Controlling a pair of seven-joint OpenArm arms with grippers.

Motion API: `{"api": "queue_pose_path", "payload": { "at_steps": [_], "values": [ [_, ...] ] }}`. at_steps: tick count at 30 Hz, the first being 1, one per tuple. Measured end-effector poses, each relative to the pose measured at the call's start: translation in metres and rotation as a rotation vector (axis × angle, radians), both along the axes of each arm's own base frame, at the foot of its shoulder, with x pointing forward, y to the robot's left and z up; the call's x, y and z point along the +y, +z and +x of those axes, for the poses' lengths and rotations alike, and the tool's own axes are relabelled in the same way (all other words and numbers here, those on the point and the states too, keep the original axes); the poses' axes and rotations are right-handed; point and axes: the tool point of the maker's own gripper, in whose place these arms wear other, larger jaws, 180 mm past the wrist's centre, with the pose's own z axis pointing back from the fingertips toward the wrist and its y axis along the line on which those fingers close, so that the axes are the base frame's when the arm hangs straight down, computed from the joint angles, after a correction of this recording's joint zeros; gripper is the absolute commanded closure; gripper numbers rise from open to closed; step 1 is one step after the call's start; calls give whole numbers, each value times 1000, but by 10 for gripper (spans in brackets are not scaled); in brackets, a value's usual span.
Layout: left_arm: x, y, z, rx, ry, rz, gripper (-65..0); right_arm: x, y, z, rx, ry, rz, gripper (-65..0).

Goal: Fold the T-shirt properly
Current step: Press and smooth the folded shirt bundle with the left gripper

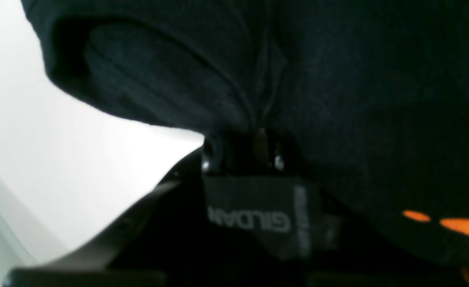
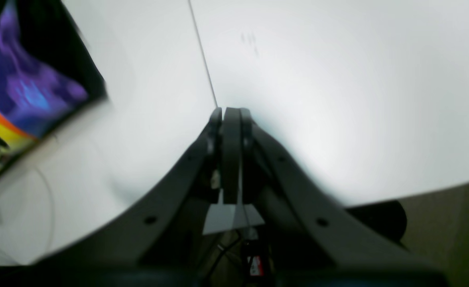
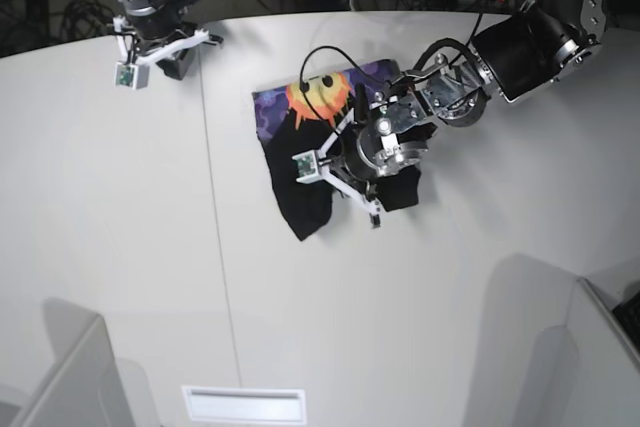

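Right gripper (image 3: 178,59): far left of the white table (image 3: 120,247), raised near the table's far edge, well apart from the cloth. Its fingers (image 2: 231,119) are pressed flat together with nothing between them; the wrist view shows bare table and a thin seam line (image 2: 202,56) beyond them.

T-shirt (image 3: 300,207): black, partly folded and lying mostly flat a little right of the table's centre. Its far part lies with the orange-yellow sun face (image 3: 322,97) and purple print facing up; a plain black flap trails toward the near left.

Left gripper (image 3: 372,179): over the shirt's right half, arm reaching in from the far right. Jaws narrowed onto a gathered fold of the black cloth; the wrist view shows fabric pinched at the fingertips, with the neck label (image 1: 254,217) hanging just below.
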Motion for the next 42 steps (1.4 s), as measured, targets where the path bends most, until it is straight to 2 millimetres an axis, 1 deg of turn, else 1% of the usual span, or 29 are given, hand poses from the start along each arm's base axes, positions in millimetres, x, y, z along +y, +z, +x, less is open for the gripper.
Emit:
{"api": "queue_pose_path", "payload": {
  "at_steps": [3, 9, 12, 27, 31, 36, 40, 42],
  "values": [
    [-16, 0, -10, 3, -72, -7, 0, 2, -1, -2, 7, -6, 9, 0],
    [-23, 0, -13, -11, -154, 35, 0, 4, -1, -1, 4, -6, 12, 0],
    [-34, 2, -15, -18, -203, -3, 0, 5, -3, 4, 0, -5, 18, 0],
    [-39, 4, -15, -16, -206, -16, 0, 5, -2, 11, -13, -6, 20, 0],
    [-40, 9, -10, -20, -220, -11, -5, 5, -1, 13, -19, -6, 20, 0],
    [-40, 15, -4, -30, -213, -14, -204, 5, -1, 13, -18, -6, 20, 0],
    [-49, 35, 5, -78, -232, -39, -405, 5, -2, 12, -15, -5, 20, 0],
    [-53, 42, 8, -91, -231, -56, -504, 6, -2, 12, -15, -6, 20, 0]
  ]
}}
